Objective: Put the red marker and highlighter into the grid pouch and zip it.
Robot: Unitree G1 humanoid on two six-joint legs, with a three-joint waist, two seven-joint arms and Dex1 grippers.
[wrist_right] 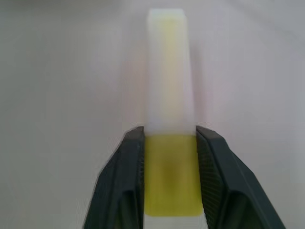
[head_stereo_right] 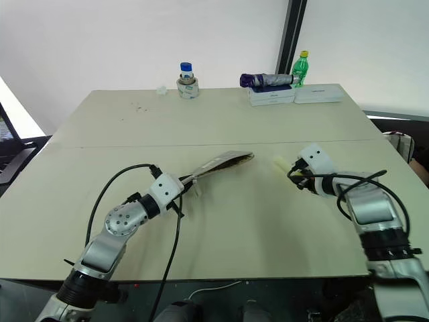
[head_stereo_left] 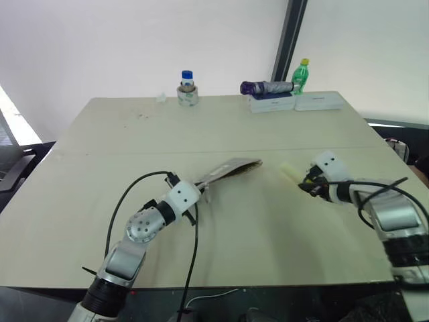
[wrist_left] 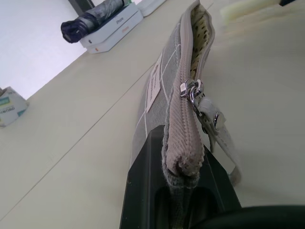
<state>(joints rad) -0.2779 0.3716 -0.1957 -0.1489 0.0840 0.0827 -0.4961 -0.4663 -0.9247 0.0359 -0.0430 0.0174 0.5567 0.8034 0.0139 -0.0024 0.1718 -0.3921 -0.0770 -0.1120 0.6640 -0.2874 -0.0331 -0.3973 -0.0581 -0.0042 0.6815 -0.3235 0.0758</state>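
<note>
Grid pouch (wrist_left: 164,102) unzipped, pinched by left tool (head_stereo_left: 194,200); highlighter (wrist_right: 170,95) between right tool's (wrist_right: 170,179) fingers.

No wording can be read anywhere. The grid pouch (wrist_left: 157,100) carries a small white label (wrist_left: 153,85) with faint lines of print, seen edge-on and too small to make out. The upper of the two white boxes (wrist_left: 110,32) at the far edge of the table (head_stereo_left: 221,134) has short dark marks on its side that stay illegible. The blue-capped bottle (head_stereo_left: 187,80) and the green bottle (head_stereo_left: 300,76) show no lettering that can be told.
</note>
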